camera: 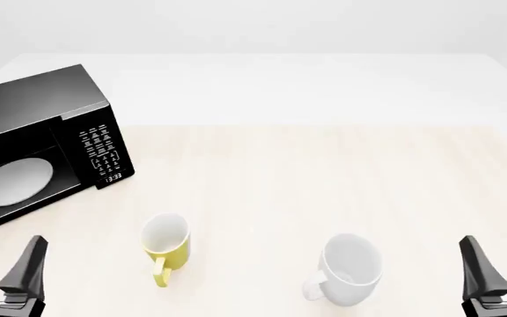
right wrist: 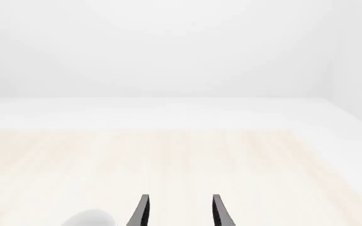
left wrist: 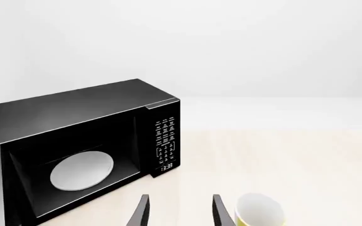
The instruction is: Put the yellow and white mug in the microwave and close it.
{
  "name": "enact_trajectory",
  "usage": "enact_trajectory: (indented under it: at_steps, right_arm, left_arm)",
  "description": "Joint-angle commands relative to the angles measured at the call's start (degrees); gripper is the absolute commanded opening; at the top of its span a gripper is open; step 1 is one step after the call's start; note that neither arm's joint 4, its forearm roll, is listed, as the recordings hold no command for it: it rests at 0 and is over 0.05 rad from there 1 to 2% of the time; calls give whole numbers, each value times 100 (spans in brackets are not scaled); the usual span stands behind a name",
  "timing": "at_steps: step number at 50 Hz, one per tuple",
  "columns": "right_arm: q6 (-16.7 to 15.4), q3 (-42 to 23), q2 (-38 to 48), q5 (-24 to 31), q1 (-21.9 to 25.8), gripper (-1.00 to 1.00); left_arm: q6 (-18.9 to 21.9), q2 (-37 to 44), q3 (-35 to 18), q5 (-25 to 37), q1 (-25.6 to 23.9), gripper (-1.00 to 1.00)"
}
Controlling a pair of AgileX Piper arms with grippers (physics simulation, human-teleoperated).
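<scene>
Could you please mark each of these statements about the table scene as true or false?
1. The microwave stands open, with its white turntable plate showing. True.
2. The yellow and white mug already sits inside the microwave. False: it stands on the table, in front of the microwave and apart from it.
3. The left tool is open and holds nothing. True.
4. The right tool is shut on the white mug. False: it is open and empty, off to that mug's right.
5. The white mug stands to the left of the yellow and white mug in the front view. False: it is to its right.
</scene>
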Motion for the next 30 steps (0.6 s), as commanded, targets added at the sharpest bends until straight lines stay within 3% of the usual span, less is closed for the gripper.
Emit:
enact_trajectory:
  at_steps: [1,11,21,30]
  right_arm:
    - [-1,-17,29,-7,-1,100]
    - [-1,-17,30,-7,-1,100]
    - [-2,-16,32,-7,0,100]
    - [-2,-16,33,-7,0,100]
  left_arm:
    - [37,-6,-31,18,-37,100]
    - [134,13,-37,33,22,100]
    - [230,-6,-179,153,-290,100]
    - [106,-11,-573,882,-673,100]
